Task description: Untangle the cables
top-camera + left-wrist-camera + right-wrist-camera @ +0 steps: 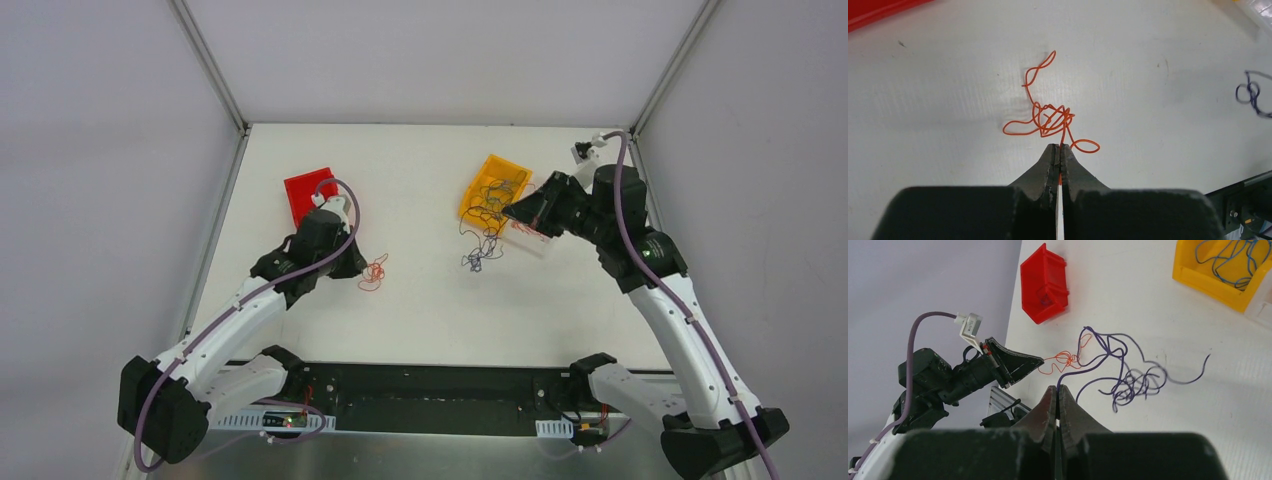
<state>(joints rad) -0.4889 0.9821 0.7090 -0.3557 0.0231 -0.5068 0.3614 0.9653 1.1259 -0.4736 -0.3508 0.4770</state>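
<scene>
A small orange-red cable point(1048, 117) lies curled on the white table point(1148, 165). My left gripper point(1059, 147) is shut on one strand of it, right at the tangle's near edge. From above, that cable point(373, 272) sits just right of the left gripper point(358, 264). My right gripper point(1057, 389) is shut on a dark purple-blue cable whose tangled bunch point(1133, 380) trails out to the left. In the top view this bunch point(480, 248) hangs below the right gripper point(512, 212). The orange-red cable point(1065, 360) and left gripper point(1039, 360) show in the right wrist view.
A yellow bin point(470, 200) holding more dark and blue wires point(1228, 255) stands beside the right gripper. A red bin point(300, 195) sits behind the left arm. A clear container point(535, 240) lies under the right arm. Grey walls enclose the table.
</scene>
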